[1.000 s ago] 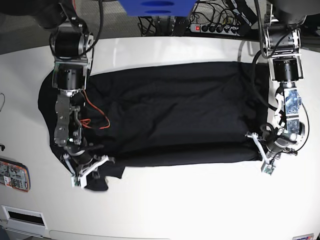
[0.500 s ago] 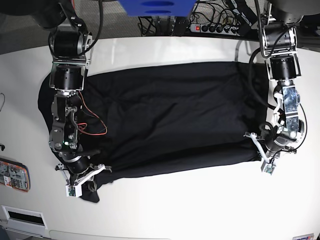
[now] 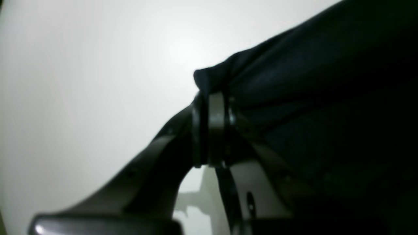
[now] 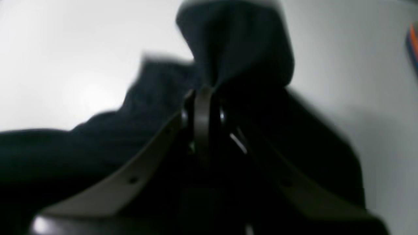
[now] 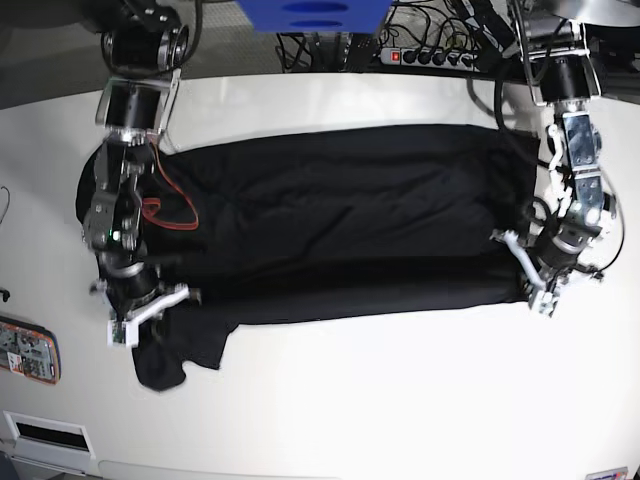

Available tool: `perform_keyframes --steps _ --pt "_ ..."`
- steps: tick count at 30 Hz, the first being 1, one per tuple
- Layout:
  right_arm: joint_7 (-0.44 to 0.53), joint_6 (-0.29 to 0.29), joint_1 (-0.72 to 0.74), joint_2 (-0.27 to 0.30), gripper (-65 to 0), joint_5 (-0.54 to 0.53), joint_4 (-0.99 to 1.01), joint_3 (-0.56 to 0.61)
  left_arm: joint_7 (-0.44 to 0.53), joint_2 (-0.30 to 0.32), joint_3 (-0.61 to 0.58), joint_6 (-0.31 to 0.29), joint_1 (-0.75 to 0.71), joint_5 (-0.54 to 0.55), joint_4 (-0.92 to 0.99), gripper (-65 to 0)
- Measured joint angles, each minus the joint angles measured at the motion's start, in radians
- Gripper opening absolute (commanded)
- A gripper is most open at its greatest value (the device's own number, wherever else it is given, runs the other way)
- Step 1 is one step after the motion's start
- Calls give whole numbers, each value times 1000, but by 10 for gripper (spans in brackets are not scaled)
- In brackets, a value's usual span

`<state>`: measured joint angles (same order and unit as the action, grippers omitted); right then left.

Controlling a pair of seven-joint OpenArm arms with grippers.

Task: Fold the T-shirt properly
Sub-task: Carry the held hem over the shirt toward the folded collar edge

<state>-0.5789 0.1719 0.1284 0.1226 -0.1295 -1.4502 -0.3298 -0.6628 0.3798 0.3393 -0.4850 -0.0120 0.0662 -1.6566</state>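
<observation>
We see a big white desk, and the black T-shirt lies spread across it. It looks light, soft and floppy, so it will bend and droop and won't break. The near edge seems best to hold, one place close to each end, pulled gently. The left claw is closed on a pinch of cloth there. The right claw is closed on cloth too, by the bunched end. Since half a second ago, the right claw has moved back from us, and more of the loose flap shows.
</observation>
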Motion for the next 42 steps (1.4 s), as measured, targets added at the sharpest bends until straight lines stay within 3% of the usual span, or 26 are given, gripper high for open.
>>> perform_keyframes --steps 9,19,22,26,42 --pt "19 1 -142 0 -650 -4 -138 -2 7 -9 68 -5 -171 13 -142 -650" --pt "3 9 -240 -3 -650 -14 -309 -53 0 -43 123 -9 -223 16 -162 -650" --pt "36 4 -275 1 -650 -18 -362 -60 11 -61 138 -7 -239 16 -200 -650" --pt "3 7 -301 -4 -650 -11 -362 -61 -10 -103 149 -3 -269 -1 -221 -650" --pt "23 -4 -401 -3 -650 -8 -362 -64 4 -127 148 2 -395 1 -288 -650"
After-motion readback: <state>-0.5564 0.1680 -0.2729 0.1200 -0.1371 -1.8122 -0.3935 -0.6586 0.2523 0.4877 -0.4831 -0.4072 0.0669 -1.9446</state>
